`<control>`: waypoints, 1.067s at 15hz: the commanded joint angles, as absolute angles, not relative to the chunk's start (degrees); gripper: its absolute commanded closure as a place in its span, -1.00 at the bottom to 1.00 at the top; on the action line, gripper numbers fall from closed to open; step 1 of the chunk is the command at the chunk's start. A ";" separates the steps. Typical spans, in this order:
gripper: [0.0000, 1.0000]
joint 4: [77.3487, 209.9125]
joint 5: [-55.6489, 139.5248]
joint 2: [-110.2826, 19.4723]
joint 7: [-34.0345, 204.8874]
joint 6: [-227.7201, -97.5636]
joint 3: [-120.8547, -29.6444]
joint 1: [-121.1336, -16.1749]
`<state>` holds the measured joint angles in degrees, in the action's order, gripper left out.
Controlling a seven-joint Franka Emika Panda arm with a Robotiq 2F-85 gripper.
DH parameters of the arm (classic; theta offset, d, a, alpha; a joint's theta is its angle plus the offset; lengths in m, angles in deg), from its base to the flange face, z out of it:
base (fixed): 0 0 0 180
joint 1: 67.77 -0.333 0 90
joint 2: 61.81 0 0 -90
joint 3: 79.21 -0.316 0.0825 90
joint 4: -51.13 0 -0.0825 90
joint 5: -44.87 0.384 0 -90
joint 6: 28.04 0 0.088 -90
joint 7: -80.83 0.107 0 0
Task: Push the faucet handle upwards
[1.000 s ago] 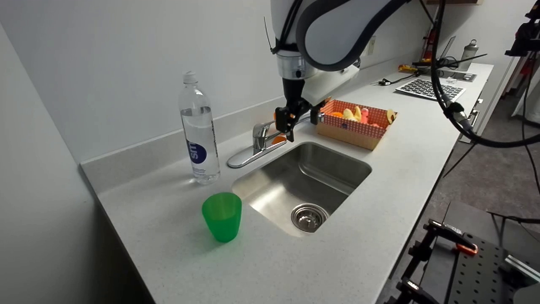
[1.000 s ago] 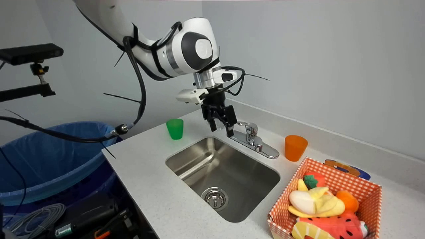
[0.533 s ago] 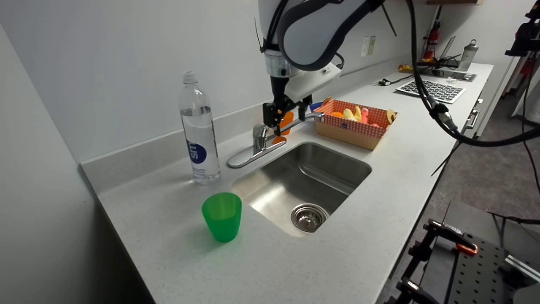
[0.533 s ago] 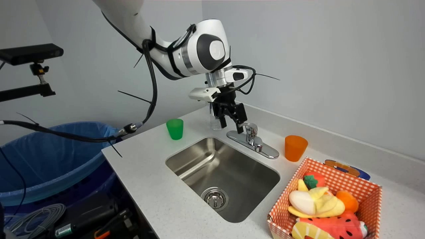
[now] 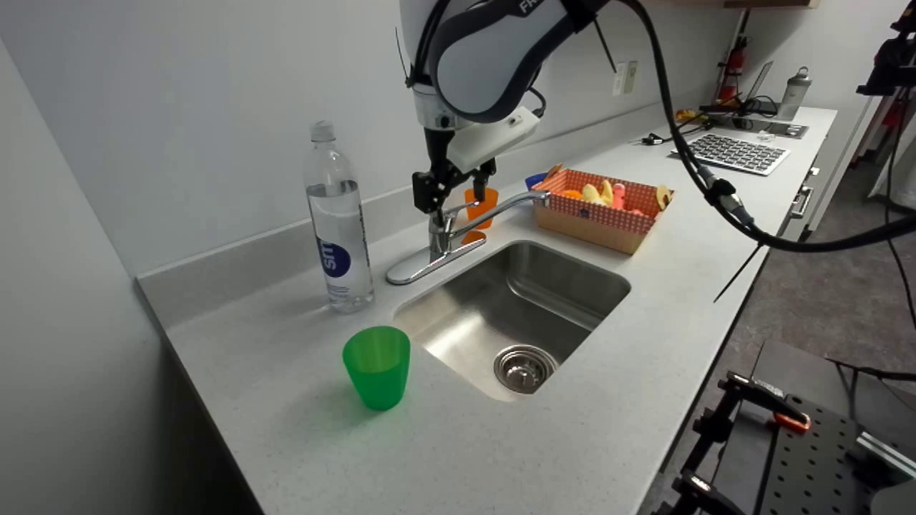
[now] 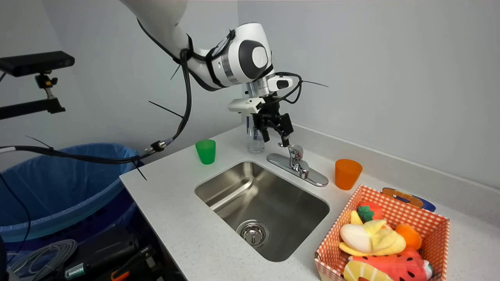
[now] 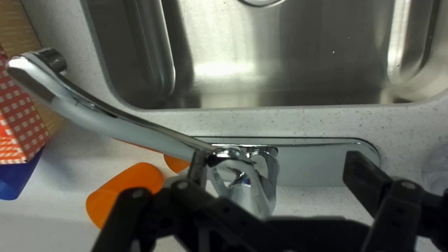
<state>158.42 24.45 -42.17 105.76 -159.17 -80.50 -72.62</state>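
A speckled white worktop (image 6: 187,218) fills a corner, where a robot arm (image 6: 242,47) hangs over it from between ten and eleven o'clock in an exterior view. A steel sink (image 6: 281,218) is set into the worktop, a checked basket (image 6: 435,238) between three and four o'clock from it. At ten o'clock from the sink, in an exterior view, a clear bottle (image 5: 336,243) stands upright; a wide swing of the arm that way could topple it. The chrome faucet (image 5: 438,247) sends its spout (image 7: 105,119) toward ten o'clock in the wrist view; a sideways nudge might turn it. The jaws are spread wide and grip nothing: one sits, in that view, just beside the faucet handle (image 7: 248,197), at ten o'clock from it, the other well apart at three. Contact cannot be told. The handle, smallest here, tops the faucet at one o'clock from the sink in an exterior view. Height looks the main risk: coming down on the handle, rather than getting beneath its tip, would press it the wrong way. Slick chrome could also shed a jaw.
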 commanded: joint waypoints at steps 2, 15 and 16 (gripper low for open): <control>-1.00 153.63 25.54 -39.58 106.23 -154.79 -78.57 -74.85; -1.00 148.69 32.69 -37.43 111.72 -147.94 -78.85 -75.53; -1.00 148.66 32.80 -37.51 111.08 -147.94 -78.69 -75.63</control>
